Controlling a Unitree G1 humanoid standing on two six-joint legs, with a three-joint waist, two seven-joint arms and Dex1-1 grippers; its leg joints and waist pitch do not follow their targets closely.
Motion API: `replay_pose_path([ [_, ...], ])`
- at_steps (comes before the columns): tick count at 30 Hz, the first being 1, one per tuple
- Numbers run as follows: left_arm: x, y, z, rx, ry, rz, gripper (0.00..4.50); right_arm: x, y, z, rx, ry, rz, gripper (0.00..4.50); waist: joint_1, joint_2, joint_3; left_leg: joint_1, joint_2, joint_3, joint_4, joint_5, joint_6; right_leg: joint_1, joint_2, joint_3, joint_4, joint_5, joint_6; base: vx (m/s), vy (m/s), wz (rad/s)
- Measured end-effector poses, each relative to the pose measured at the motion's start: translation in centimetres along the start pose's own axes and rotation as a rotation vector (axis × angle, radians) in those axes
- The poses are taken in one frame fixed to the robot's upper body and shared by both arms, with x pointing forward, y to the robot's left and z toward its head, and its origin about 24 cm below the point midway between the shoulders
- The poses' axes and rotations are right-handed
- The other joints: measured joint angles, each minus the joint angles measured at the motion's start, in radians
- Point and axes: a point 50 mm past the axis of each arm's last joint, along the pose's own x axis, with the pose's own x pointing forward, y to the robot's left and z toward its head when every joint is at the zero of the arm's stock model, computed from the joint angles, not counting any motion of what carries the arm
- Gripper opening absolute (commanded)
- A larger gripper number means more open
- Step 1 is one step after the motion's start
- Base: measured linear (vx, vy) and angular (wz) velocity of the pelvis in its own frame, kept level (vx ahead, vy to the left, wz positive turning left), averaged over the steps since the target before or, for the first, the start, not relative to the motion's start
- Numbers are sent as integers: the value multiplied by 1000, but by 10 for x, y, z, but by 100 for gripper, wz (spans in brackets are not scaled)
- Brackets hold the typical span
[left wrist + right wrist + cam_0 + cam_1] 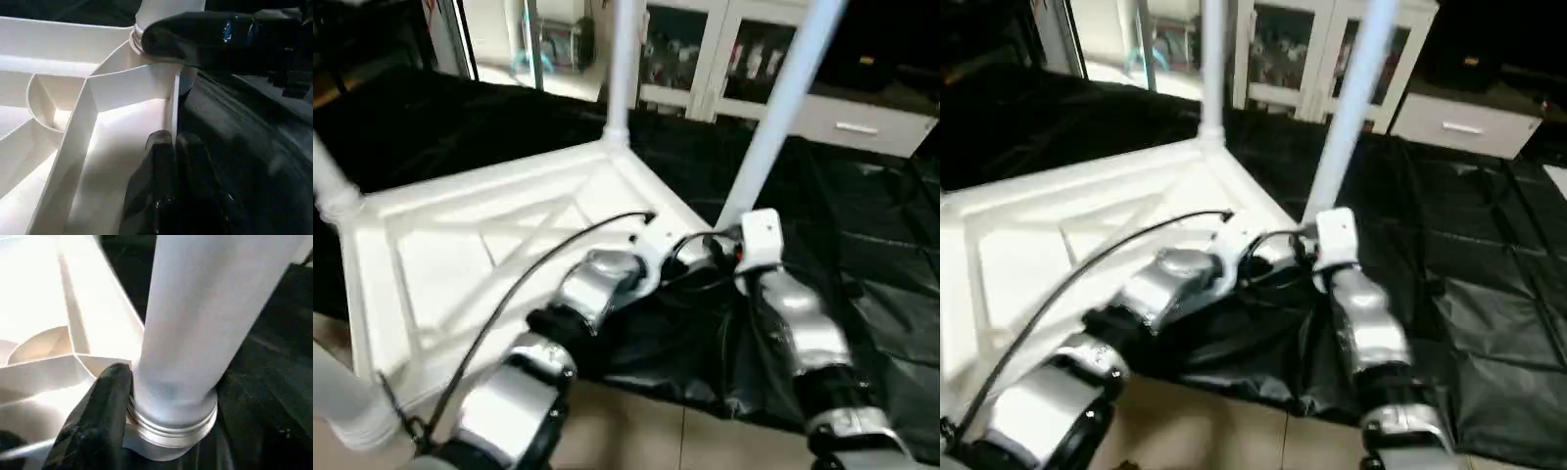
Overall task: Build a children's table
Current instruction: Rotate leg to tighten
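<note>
At the near right corner of the upturned table top (pixel 460 255), which lies on a black sheet (pixel 862 245) on the floor, my left gripper (pixel 173 147) pinches the top's side wall, while my right gripper (pixel 146 401) sits around the slanting leg (pixel 773 117) there, one black finger against its base.

No text, label, brand, number or sign can be read anywhere in these pictures.
</note>
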Motion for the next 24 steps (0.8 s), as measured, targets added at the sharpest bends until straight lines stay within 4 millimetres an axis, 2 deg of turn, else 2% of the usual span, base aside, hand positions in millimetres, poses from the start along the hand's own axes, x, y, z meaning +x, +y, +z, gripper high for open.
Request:
replay_pose_path([
  [7,-1,6,2,6,-8,22,0,1,-1,6,-6,-45,-9,232,5,2,0,0,0,0,-4,0,0,-1,0,0,1,1,-2,0,0,0],
  [10,-5,17,2,21,-12,82,0,-4,5,2,-15,-61,37,232,-4,2,1,0,1,0,-5,0,0,-2,1,0,1,1,-2,0,0,0],
  [12,-9,22,1,34,-18,95,0,-10,9,-12,18,-37,82,259,-8,3,2,-2,1,0,-5,0,0,-5,1,0,1,1,-2,0,0,0],
  [14,-12,26,1,47,-21,82,0,-15,5,-16,42,-34,95,268,-8,3,2,-6,1,0,-5,0,0,-10,1,0,3,1,-2,0,0,0],
  [19,-27,34,-5,142,-19,-12,0,-24,-15,-3,45,-100,127,324,0,3,2,-8,3,1,-5,2,2,-13,2,-1,4,1,-2,0,0,0],
  [24,-41,33,-14,206,-7,-164,0,-33,-29,-4,52,-86,261,358,5,2,2,-8,3,2,-4,0,0,-11,2,0,3,1,-2,0,0,0],
])
